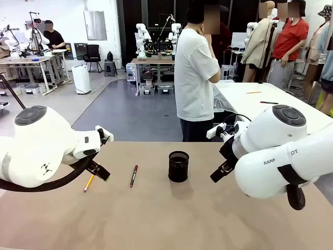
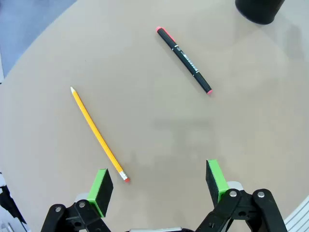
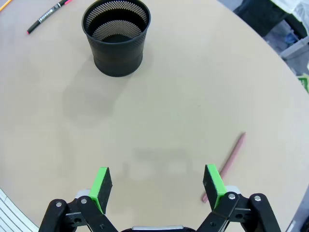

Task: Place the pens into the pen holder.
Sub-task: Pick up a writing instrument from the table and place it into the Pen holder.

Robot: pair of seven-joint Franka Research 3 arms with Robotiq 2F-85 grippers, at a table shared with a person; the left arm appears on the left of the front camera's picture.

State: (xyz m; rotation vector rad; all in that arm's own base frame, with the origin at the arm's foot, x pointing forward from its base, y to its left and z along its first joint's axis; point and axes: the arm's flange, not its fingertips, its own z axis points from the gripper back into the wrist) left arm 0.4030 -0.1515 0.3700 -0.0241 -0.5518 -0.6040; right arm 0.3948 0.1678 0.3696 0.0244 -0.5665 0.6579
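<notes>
The black mesh pen holder (image 1: 178, 166) stands upright at the table's middle, also the pen holder (image 3: 116, 36) in the right wrist view and its base (image 2: 259, 9) in the left wrist view. A yellow pencil (image 1: 89, 183) (image 2: 98, 134) and a black pen with red ends (image 1: 133, 175) (image 2: 184, 60) (image 3: 47, 16) lie flat left of it. A reddish-pink pen (image 3: 226, 164) lies on the table by the right gripper's finger. My left gripper (image 2: 159, 186) hangs open above the pencil's eraser end. My right gripper (image 3: 158, 186) is open and holds nothing.
A person in a white T-shirt (image 1: 195, 78) stands at the far side, hands raised to the face. The tan table (image 1: 166, 219) has bare room in front of the holder. A white table (image 1: 255, 99) stands behind at the right.
</notes>
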